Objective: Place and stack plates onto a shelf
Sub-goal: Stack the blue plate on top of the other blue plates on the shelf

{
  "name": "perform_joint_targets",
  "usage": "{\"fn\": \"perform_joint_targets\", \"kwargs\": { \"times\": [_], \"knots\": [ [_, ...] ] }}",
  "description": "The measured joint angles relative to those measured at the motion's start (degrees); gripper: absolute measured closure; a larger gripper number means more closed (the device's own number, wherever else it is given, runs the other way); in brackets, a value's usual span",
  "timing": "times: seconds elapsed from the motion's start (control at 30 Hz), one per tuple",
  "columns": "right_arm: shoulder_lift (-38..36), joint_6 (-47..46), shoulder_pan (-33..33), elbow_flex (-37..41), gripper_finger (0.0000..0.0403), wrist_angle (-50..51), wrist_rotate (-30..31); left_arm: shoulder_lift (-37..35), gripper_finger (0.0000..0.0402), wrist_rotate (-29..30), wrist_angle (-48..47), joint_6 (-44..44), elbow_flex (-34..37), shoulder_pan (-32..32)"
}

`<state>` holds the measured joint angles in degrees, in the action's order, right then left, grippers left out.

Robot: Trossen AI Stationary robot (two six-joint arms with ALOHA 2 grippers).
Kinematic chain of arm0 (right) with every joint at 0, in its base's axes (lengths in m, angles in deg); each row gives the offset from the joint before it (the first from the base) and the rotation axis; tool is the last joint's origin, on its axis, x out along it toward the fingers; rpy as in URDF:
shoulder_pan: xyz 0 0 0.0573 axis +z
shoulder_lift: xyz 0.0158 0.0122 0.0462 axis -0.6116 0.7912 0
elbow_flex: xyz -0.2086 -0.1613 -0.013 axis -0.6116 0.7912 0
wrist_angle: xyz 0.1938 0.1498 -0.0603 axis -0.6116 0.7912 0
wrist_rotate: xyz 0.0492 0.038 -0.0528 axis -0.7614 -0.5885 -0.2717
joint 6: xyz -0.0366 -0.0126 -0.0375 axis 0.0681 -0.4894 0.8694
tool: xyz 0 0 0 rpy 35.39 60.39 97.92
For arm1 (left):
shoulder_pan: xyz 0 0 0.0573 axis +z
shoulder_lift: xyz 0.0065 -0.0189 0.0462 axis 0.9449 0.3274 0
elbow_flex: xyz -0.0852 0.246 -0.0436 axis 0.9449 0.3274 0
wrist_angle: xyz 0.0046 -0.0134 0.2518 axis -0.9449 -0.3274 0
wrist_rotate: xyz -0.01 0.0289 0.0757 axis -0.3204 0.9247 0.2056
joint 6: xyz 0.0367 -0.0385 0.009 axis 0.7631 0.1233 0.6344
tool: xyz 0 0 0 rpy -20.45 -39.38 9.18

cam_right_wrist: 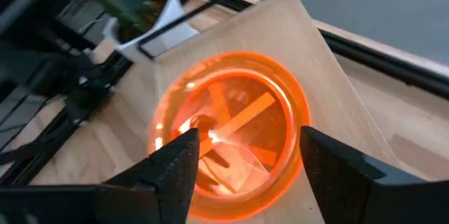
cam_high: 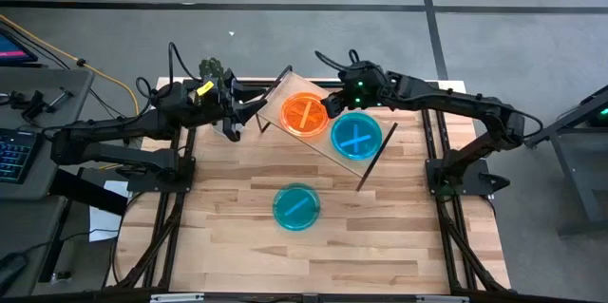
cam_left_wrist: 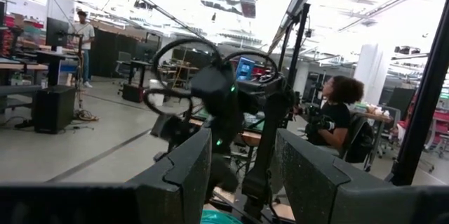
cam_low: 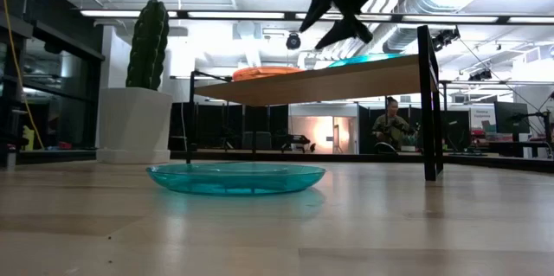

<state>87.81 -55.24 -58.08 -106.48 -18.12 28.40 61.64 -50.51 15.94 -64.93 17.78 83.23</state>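
Note:
A stack of orange-red plates (cam_high: 306,115) and a stack of teal-blue plates (cam_high: 356,136) rest side by side on the light-wood shelf (cam_high: 288,85), their bar marks crossing. One more teal plate (cam_high: 296,206) lies flat on the tabletop nearer the front; in the low view this teal plate (cam_low: 235,176) sits before the shelf (cam_low: 346,75). My right gripper (cam_right_wrist: 245,140) hangs open just above the orange stack (cam_right_wrist: 231,133), both fingers over its right edge, apart from it. My left gripper (cam_left_wrist: 244,157) is open beside the shelf's left end (cam_high: 231,123), pointing level toward the right arm.
The shelf stands skewed on thin black wire legs (cam_low: 428,112) at the table's far middle. A potted cactus (cam_low: 149,47) stands at the far left corner behind the left arm. Bare tabletop (cam_high: 380,246) lies to the front and sides of the lone teal plate.

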Motion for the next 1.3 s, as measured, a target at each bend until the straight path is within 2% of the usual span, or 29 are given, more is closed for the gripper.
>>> {"fn": "perform_joint_targets", "kwargs": {
  "times": [0.13, 0.37, 0.73, 0.83, 0.93, 1.07, 1.2, 1.3],
  "knots": [
    [-3.80, 4.93, 0.00, 0.00, 0.0169, 3.16, -1.01, 0.00, 0.0250, 0.15, -0.20, 0.01, 0.00, 0.00],
    [-11.22, 11.24, 1.82, 0.00, 0.0169, 15.22, -0.07, 0.02, 0.0250, 0.12, -3.93, -0.10, 0.02, -0.04],
    [-19.32, 14.95, 10.87, 0.57, 0.0169, 18.78, 3.63, 0.02, 0.0250, 0.10, -3.94, -2.50, 0.02, -0.04],
    [-23.03, 12.86, 13.03, 6.66, 0.0169, 12.57, 3.76, 0.02, 0.0250, 0.10, -4.22, -2.56, 0.02, -0.04],
    [-28.24, 8.76, 14.93, 16.58, 0.0169, 4.62, 3.74, 0.02, 0.0250, 0.10, -4.17, -2.56, 0.02, -0.04],
    [-35.38, 2.35, 16.19, 27.94, 0.0169, -10.79, 2.86, 0.02, 0.0250, 0.08, -4.21, -2.56, 0.02, -0.02],
    [-39.89, 1.81, 16.87, 34.08, 0.0169, -25.38, 3.04, 0.02, 0.0250, 0.08, -4.95, -2.56, 0.04, -0.02],
    [-41.07, 5.02, 16.85, 35.44, 0.0169, -30.41, 3.47, 0.02, 0.0250, 0.08, -4.95, -2.56, 0.04, -0.02]
  ]
}}
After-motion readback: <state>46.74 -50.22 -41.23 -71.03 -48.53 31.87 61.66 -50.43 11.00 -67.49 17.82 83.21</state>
